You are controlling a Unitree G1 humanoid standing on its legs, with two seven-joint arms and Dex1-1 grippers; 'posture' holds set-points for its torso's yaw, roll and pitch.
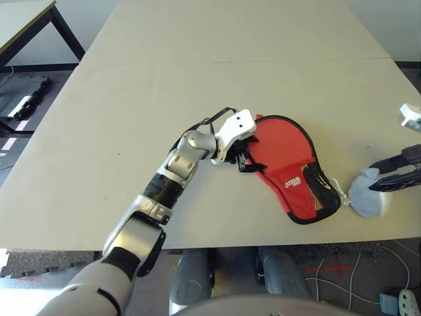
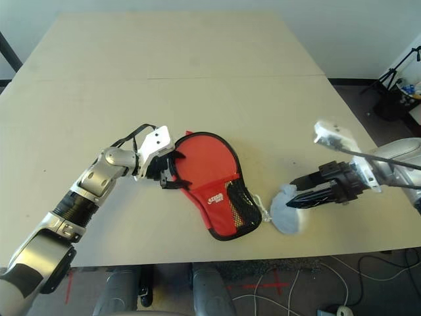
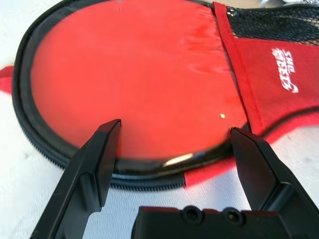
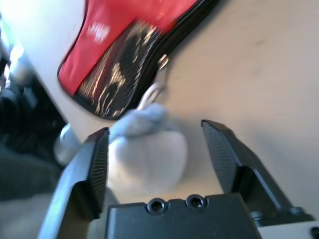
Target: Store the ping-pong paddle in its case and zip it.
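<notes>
the case (image 2: 204,158) lies on the desk (image 2: 99,217), with a soft wad (image 2: 287,210) tied by a cord (image 2: 262,208) near its mesh end; the left tool (image 3: 177,130) is spread wide at the case's rounded edge, and the right tool (image 4: 155,127) is spread wide around the wad; the paddle's red face seems to be inside, so zipping looks in hand, and the next move likely calls for a firm grip on the wad while the left tool steadies the case
</notes>
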